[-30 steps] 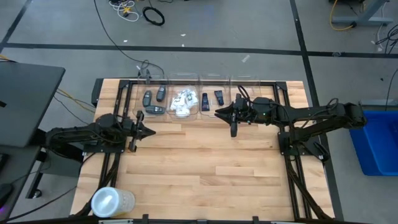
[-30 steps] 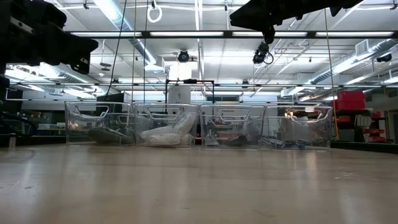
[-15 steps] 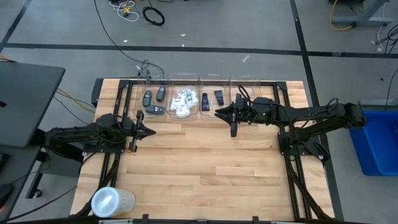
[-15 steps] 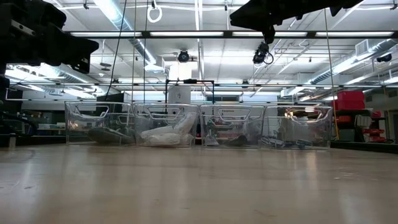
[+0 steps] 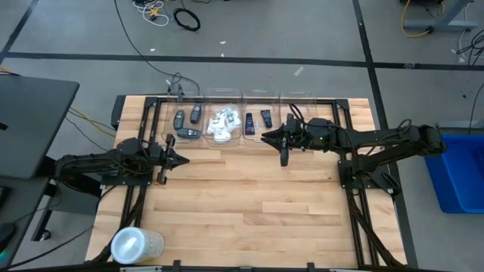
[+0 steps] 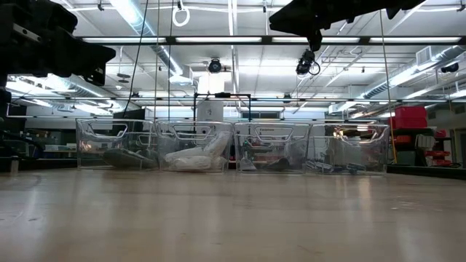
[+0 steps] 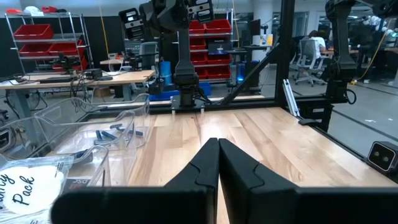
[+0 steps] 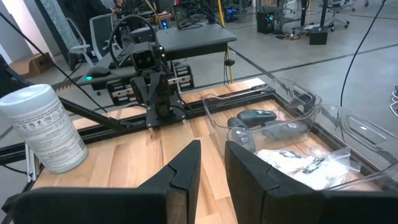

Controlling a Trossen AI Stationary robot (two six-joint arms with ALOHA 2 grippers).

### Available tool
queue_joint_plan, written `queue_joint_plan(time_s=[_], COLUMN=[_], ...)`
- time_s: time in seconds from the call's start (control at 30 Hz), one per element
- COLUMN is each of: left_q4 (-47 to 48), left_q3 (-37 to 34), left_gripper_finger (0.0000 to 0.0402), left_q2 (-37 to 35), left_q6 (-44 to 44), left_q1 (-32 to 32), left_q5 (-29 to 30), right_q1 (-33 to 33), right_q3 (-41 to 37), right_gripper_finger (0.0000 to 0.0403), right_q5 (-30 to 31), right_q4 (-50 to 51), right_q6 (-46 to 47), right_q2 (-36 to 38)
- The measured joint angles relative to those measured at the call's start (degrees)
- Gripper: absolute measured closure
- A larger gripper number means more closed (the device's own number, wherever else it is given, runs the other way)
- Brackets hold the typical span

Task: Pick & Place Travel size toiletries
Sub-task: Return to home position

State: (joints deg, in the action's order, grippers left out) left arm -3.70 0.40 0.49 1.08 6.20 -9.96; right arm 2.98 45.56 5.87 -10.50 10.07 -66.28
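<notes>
The table [image 5: 249, 204] is pale honey wood laid in staggered planks. The left arm [image 5: 98, 165] and the right arm [image 5: 378, 140] are both black. Along the far edge stand colourless see-through bins [image 5: 261, 94]: the leftmost holds dark grey oval cases [image 5: 188, 132], the next white packets [image 5: 221, 125], one lettered in black script, and the next black tubes [image 5: 249, 120]. At the near left corner the round container [image 5: 137, 244] is cloudy white. The floor [image 5: 76, 34] is grey, crossed by black lines. Right of the table stands a bright blue tub [image 5: 461, 172].
</notes>
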Motion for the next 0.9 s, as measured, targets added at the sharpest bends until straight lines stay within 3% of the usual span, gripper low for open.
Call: queue_joint_plan(time_s=[0.9], left_q4=[-0.05], left_q3=[-0.02], left_gripper_finger=[0.0387], left_q2=[0.00], left_q6=[0.00], left_q1=[0.00], left_q5=[0.00], right_q1=[0.00], right_q3=[0.00], right_gripper_finger=[0.0320], right_q5=[0.02], right_q4=[-1.01], right_q6=[-0.86], right_q2=[-0.02])
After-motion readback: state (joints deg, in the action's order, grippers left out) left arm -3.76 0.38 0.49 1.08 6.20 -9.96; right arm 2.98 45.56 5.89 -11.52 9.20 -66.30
